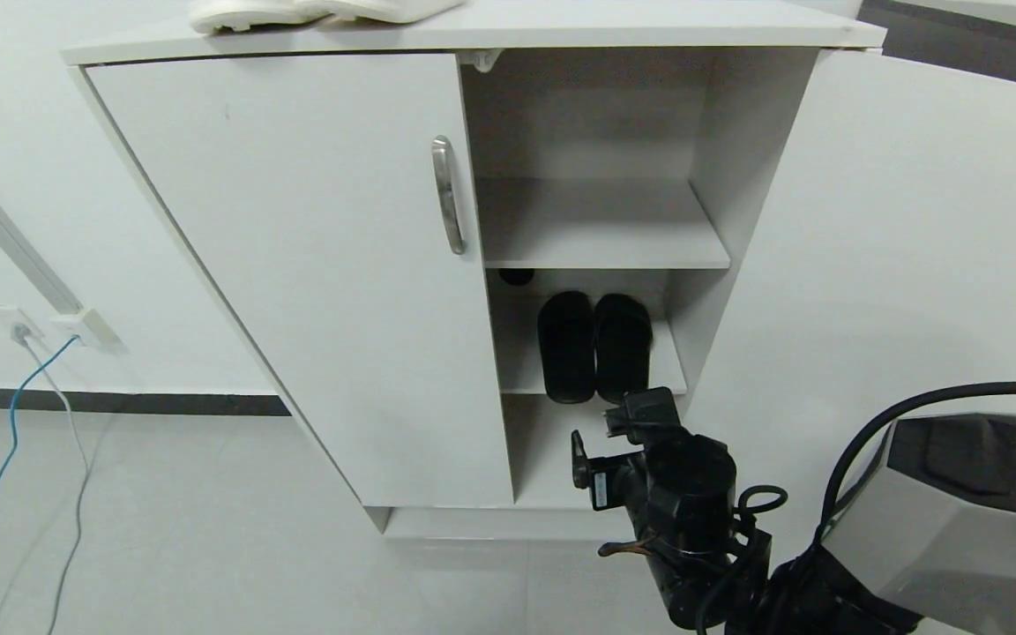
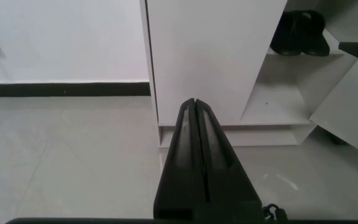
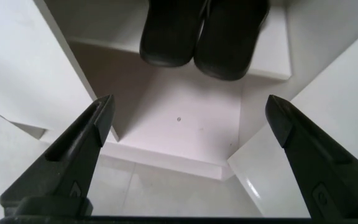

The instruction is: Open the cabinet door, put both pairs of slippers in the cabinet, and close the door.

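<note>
From where I stand, the cabinet [image 1: 473, 35] has its right door [image 1: 914, 247] swung wide. That gives the arm a free way in to the shelves. The left door [image 1: 296, 265] is shut, and nothing is near its handle [image 1: 447, 195]. The black slippers [image 1: 594, 347] lie side by side on the middle shelf [image 1: 517, 362], close together and reaching its front edge, so I take that pair to be settled. The right hand [image 1: 618, 437] hangs just below and in front of them, at the mouth of the bottom compartment. Its fingers are spread wide with nothing between them, which fits a hand that is done with that pair. The white slippers [image 1: 314, 11] sit on top of the cabinet above the shut door and are not yet inside. The upper shelf [image 1: 601, 234] looks a likely place for them. The left hand [image 2: 194, 106] is low in front of the cabinet, over the floor, with its fingers pressed flat together on nothing, seemingly parked out of the way. To my eye the open door should wait until the white pair is in.
</note>
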{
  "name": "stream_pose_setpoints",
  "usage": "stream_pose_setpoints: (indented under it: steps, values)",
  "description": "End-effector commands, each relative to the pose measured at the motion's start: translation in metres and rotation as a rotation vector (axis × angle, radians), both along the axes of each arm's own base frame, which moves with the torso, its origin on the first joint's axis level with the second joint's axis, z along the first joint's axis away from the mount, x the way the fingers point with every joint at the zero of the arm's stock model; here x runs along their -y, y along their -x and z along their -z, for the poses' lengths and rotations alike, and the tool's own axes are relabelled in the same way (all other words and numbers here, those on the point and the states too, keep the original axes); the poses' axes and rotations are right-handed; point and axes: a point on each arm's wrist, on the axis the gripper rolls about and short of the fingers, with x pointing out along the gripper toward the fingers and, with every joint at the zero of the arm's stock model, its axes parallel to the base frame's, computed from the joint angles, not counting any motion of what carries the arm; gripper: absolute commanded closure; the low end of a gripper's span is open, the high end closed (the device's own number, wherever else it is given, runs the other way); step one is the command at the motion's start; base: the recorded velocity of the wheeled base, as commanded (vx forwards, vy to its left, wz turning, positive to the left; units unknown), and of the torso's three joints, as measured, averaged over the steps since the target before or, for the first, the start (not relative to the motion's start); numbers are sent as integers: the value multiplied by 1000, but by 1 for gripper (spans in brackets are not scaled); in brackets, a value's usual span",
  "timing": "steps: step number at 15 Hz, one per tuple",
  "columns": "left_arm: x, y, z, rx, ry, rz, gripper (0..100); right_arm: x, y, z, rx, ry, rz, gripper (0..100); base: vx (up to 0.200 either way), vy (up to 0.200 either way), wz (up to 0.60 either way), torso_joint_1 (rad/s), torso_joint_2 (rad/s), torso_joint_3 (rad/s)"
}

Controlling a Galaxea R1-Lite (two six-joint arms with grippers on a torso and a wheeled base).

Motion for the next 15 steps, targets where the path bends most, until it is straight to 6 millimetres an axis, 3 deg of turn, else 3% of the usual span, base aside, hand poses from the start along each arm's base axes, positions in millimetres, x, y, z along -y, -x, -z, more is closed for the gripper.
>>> stream_pose_setpoints:
  steps: [1,11,15]
  values:
    - [0,0,0,-2,0,0,100,0,0,0,-1,0,-1,0,0,0,0,-2,2,188]
    - [0,0,0,0,5,-6,100,0,0,1,-1,8,3,0,0,0,0,3,3,199]
    - [0,0,0,0,5,-5,100,1,0,2,-2,9,5,0,0,0,0,1,4,38]
